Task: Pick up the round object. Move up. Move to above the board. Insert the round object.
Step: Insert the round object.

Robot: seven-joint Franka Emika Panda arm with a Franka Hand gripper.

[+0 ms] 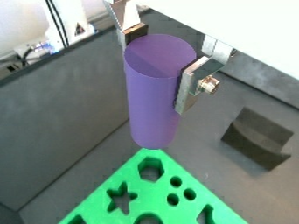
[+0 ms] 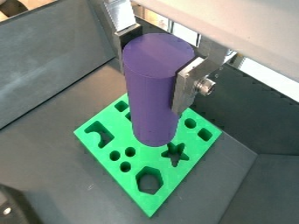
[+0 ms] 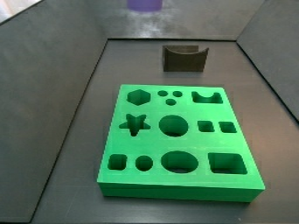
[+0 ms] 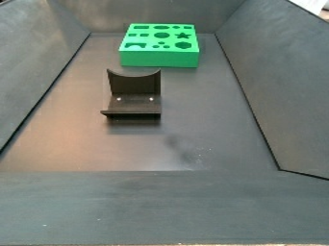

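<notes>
My gripper (image 1: pixel 162 59) is shut on the round object (image 1: pixel 152 96), a smooth purple upright cylinder, gripping it near its upper end between the silver fingers (image 1: pixel 191 81). In both wrist views the cylinder hangs high above the floor. In a wrist view its lower end (image 2: pixel 155 131) shows over the board (image 2: pixel 122 157), a bright green slab with many cut-out holes. The board lies flat in both side views (image 3: pixel 233 179) (image 4: pixel 193 58). In a side view only the cylinder's lower end (image 3: pixel 145 3) shows at the upper edge. The gripper is out of both side views.
The fixture (image 3: pixel 184 58), a dark brown bracket with a curved notch, stands on the dark floor beyond the board's far edge. It also shows in a side view (image 4: pixel 131 94) and a wrist view (image 1: pixel 260 136). Sloped grey walls (image 3: pixel 52 61) enclose the floor.
</notes>
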